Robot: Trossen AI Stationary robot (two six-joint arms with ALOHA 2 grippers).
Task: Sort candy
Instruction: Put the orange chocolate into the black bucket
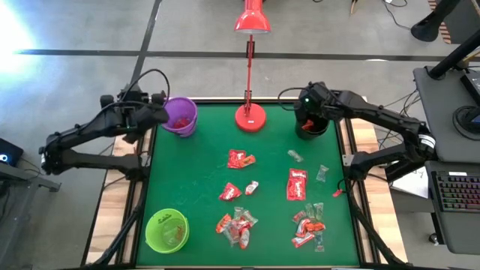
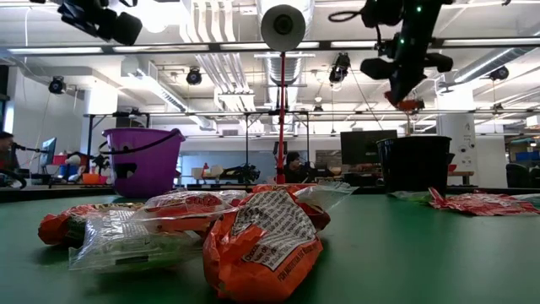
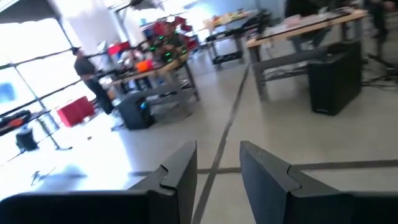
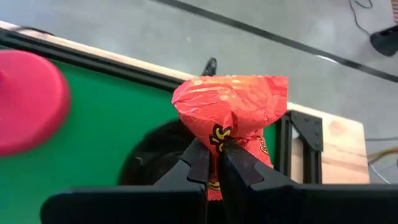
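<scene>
Right wrist view: right hand (image 4: pixel 214 163) pinches an orange-red candy (image 4: pixel 231 112) — print unreadable — left hand (image 3: pixel 217 171) half-open.

Orange candy wrappers (image 2: pixel 253 241) heaped close up on green table (image 2: pixel 439 262), purple bucket (image 2: pixel 142 160) left, black cup (image 2: pixel 415 163) right, gripper (image 2: pixel 402 84) above it.

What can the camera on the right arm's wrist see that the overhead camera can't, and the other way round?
Only the wrist view shows the right claw pinched shut on an orange-red candy wrapper, hanging over the black cup.

Only the overhead view shows the whole table: the purple bucket, the green bucket, the loose candy and the left claw by the purple bucket.

Both show the green table, the red lamp base and that black cup.
</scene>
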